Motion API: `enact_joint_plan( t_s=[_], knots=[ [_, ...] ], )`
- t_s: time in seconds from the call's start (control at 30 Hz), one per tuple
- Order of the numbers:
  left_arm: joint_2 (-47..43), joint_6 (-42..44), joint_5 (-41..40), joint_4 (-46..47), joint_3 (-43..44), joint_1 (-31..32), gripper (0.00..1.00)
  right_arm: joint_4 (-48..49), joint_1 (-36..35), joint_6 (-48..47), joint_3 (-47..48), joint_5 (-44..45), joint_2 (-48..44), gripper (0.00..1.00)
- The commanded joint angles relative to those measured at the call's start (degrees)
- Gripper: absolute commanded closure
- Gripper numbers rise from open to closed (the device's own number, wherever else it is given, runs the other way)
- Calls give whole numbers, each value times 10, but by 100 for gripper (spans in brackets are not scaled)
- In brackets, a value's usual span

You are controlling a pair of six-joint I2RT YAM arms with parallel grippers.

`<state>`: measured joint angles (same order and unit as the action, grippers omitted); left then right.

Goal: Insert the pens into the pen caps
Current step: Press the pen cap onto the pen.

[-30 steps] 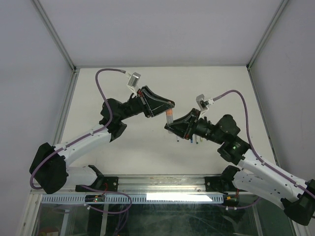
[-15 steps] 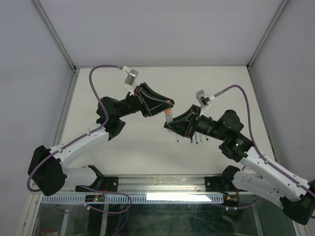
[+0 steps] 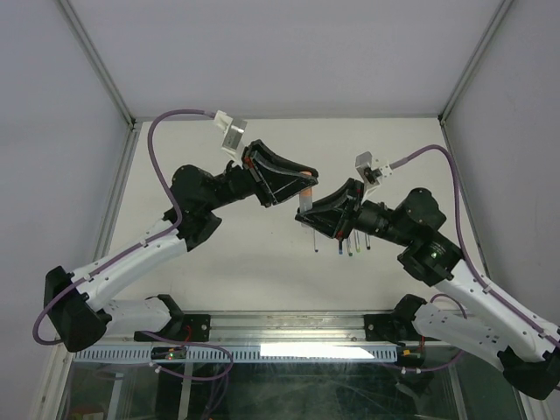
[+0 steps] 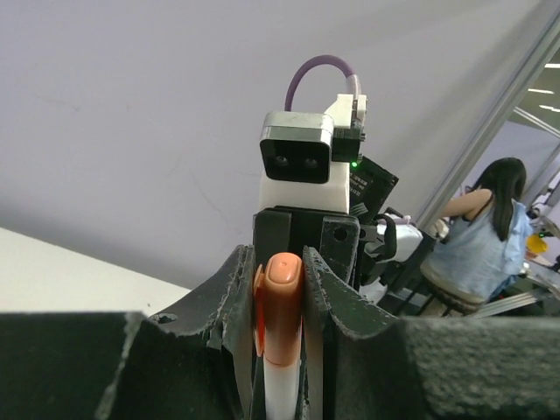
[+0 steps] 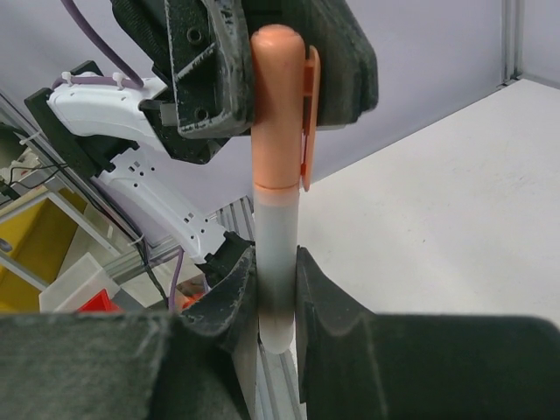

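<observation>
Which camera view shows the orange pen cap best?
The right wrist view: the orange cap shows full length, clip included, sitting on the grey pen. The left wrist view shows it foreshortened between fingers; the top view, a tiny orange speck.

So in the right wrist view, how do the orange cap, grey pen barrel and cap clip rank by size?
1. orange cap and grey pen barrel, about alike; barrel partly hidden.
2. cap clip, clearly smallest.
</observation>
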<state>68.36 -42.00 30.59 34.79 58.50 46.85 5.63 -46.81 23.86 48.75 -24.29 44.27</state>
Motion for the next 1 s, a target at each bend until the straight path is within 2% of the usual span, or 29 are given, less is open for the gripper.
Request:
enact_joint_plan(
  t_s=[0.0,0.2,0.33,0.47,0.57,0.63,0.8,0.87,0.97],
  knots=[
    [13,53,106,-177,-17,73,100,158,25,-40,136,78,23,100],
    [10,81,127,-213,-47,114,100,122,36,-65,231,45,43,100],
    [-3,84,141,-221,-75,118,100,73,48,-67,285,45,37,100],
    [-11,105,140,-242,-64,117,100,27,48,-110,321,28,39,100],
    [-30,108,116,-231,-60,106,100,-82,48,-124,340,31,44,100],
    [-43,96,97,-203,-58,90,100,-127,48,-116,313,32,41,100],
    [-55,39,60,-105,-41,45,80,-175,48,-58,203,3,23,100],
    [-59,26,46,-79,-38,33,68,-176,48,-33,163,-10,12,100],
    [-66,22,31,-70,-34,14,60,-184,48,-11,116,-9,-5,100]
  ],
)
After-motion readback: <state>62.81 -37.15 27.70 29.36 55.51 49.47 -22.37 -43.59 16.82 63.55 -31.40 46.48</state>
